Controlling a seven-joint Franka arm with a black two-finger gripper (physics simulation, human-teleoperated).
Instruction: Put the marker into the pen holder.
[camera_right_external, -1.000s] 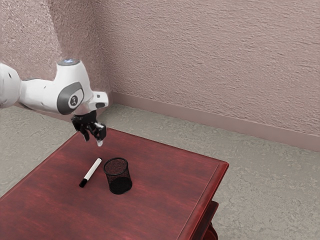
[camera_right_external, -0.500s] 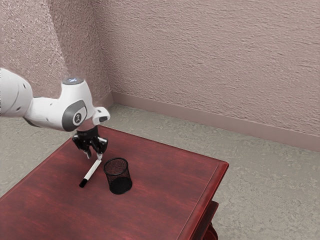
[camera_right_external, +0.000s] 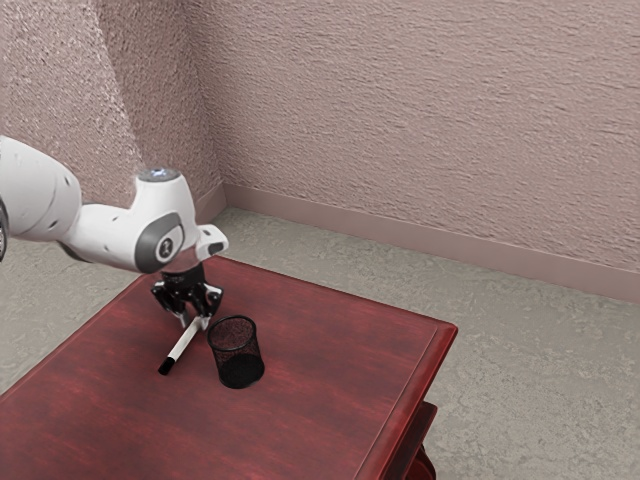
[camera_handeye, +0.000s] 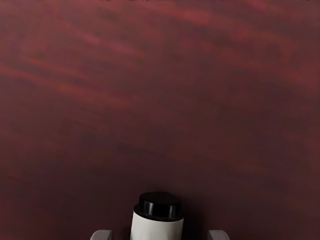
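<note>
Stand the arm (camera_right_external: 105, 235) in from the exterior view's left, reaching toward the pen holder (camera_right_external: 236, 350). Hold the gripper (camera_right_external: 195, 322) low over the table (camera_right_external: 325, 350), pointing down, just to the exterior view's left of the pen holder's rim and somewhat farther from the camera than its base. Keep the fingers open, parted around the end of the marker (camera_right_external: 181, 349), with space on both sides of the barrel in the wrist view. Grip nothing.

Find the marker lying on the table to the exterior view's left of the pen holder, near its wall but apart from it. See it slanting across the table, with a long black end closer to the camera than the pen holder's rim and a white barrel running back to the gripper. In the wrist view, make out the other end, with a short black plug and a black collar above the white barrel, between the two pale fingertips (camera_handeye: 101, 235).

See the pen holder upright on the table, round, black and made of mesh, with a dark base showing through its side. Make out bare red-brown wood around the pen holder, then grey floor (camera_right_external: 540, 350) past the table's edge, to the exterior view's right of the pen holder, and a rough pinkish wall (camera_right_external: 420, 120) well behind it.
</note>
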